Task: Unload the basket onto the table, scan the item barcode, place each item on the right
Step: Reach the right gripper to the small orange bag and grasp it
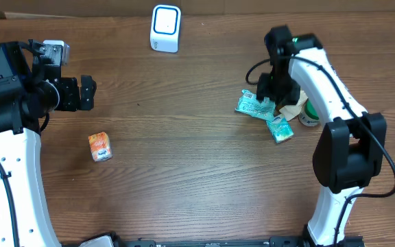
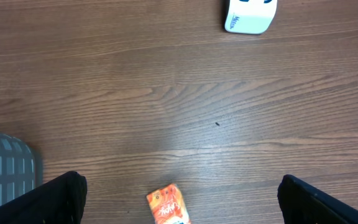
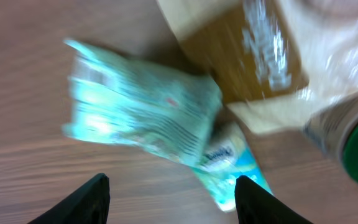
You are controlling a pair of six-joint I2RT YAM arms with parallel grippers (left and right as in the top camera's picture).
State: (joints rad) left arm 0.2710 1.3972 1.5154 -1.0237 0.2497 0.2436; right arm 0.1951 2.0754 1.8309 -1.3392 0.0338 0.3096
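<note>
- Overhead view first: looks like the pick-up stage of the job, with nothing anywhere near the scanner (image 1: 165,28) at the far edge of the tabletop (image 1: 184,137).
- Guessing the item to scan is the teal packet (image 3: 138,118). Sits flat on the right side of the wood, touching a second teal packet (image 3: 232,165) and just beside a brown pouch (image 3: 241,56) and a green-lidded tub (image 3: 353,143).
- Right claw (image 3: 173,199): hanging right over that packet, parted a fair way but not fully, gripping nothing, bare wood and part of a teal packet showing in the gap. Can't tell from the smeary wrist shot whether touching the packet or just short of it.
- Left claw (image 1: 88,93): spread as wide as it goes, empty, well apart from the packets. Has a small orange carton (image 1: 100,146) lying near it, not touched.
- Next move, purely a guess: come down, straddle the top packet, close on that one alone, lift, then carry across to the scanner with the barcode side turned toward it.
- Can't make out where the barcode is, way too blurry, so might need a turn of the wrist once lifted.
- Worth watching: looks thin and floppy, so could fold or slip in the grip, or drag its neighbour along.
</note>
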